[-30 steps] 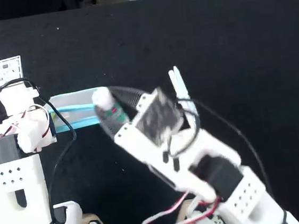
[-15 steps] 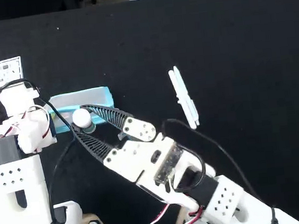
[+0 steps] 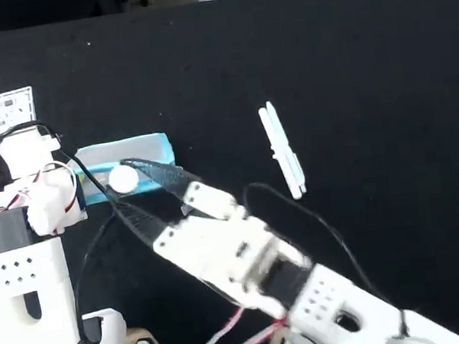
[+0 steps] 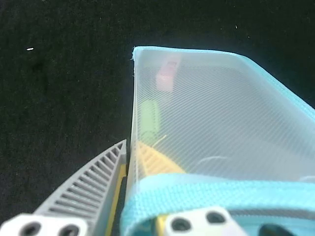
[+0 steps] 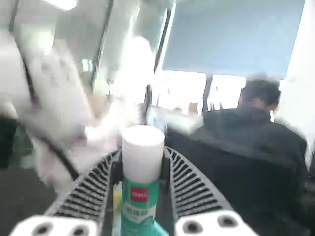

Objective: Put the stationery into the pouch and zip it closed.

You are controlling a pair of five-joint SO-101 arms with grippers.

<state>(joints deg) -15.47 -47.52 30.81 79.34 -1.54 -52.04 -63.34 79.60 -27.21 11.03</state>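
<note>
I read the worktop [image 3: 365, 51] as matt black cloth. The pouch [image 4: 221, 113] is translucent plastic with a fine ribbed texture, edged in coarse woven turquoise tape. The glue stick [image 5: 142, 169] in my right hand [image 5: 142, 153] has a smooth white plastic cap and a glossy printed label. That hand and my left hand [image 4: 134, 150] have ribbed, matt plastic fingers. At three o'clock of the pouch, the pen [image 3: 282, 150] looks like smooth white plastic.

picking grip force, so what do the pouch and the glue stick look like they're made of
Pouch: seemingly a soft, translucent plastic mesh with a matte finish. Fine diagonal ribbing covers it, a green item shows through, and the light blue edging looks like woven fabric.
Glue stick: probably hard, smooth plastic. The white end is evenly rounded with a slight sheen. The green label could be paper or film.
</note>
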